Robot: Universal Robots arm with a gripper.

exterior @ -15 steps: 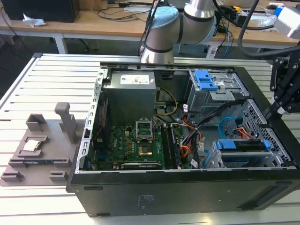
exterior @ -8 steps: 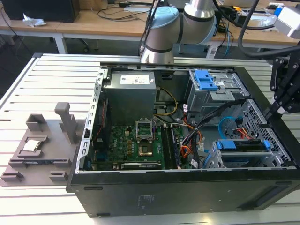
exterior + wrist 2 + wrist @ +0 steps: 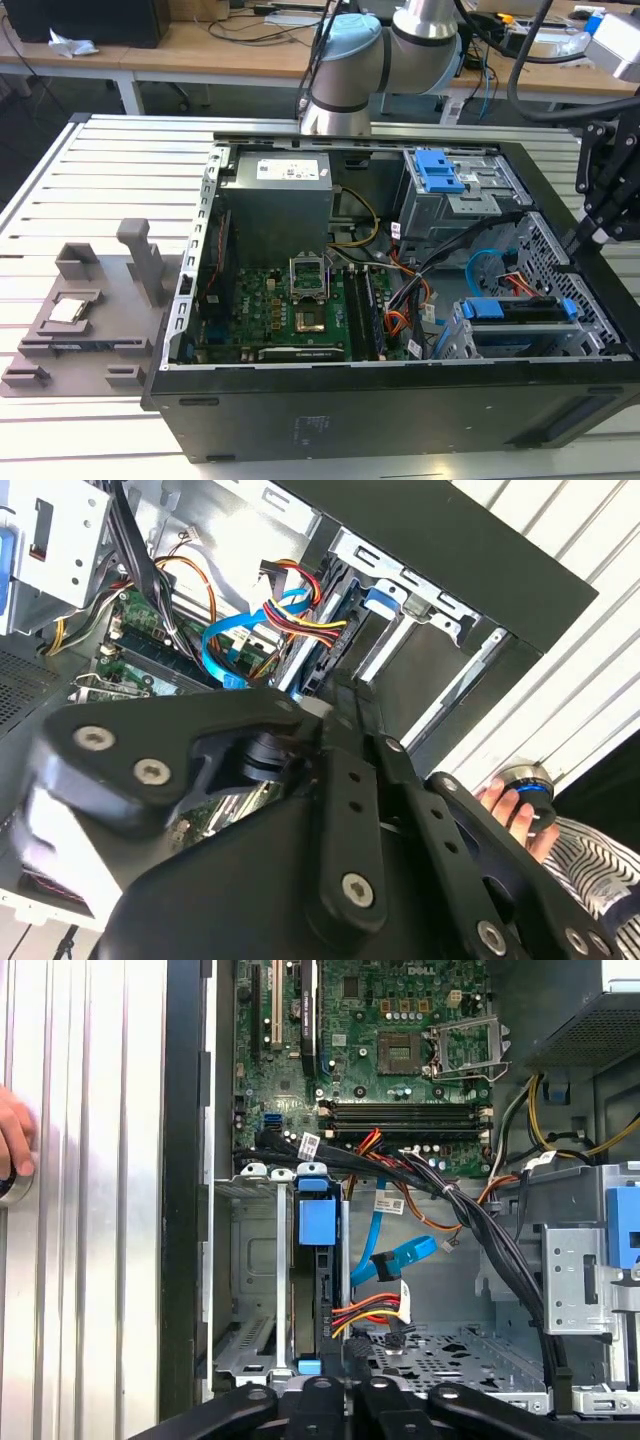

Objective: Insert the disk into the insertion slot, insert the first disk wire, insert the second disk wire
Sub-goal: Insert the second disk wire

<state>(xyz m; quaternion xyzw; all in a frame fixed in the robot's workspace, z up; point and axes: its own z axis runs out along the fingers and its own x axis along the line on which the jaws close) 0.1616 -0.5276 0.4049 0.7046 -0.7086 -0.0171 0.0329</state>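
The open computer case [image 3: 400, 300] lies on the table [image 3: 100, 180]. The insertion slot [image 3: 260, 1280] sits straight ahead of my gripper [image 3: 345, 1385], and the disk [image 3: 318, 1290] is already seated in it, long axis pointing toward me. The first disk wire [image 3: 365, 1312] and second disk wire [image 3: 395, 1260] lie just beside. My gripper is together.

We see our arm [image 3: 400, 45] as silver tubing with pale blue joint caps and black cables hanging beside it. Our gripper [image 3: 345, 705] is matte black: flat linkage bars pinned with round silver screws on a rounded black housing. In the second wrist view a person's sleeve [image 3: 590, 865] is black-and-white striped.
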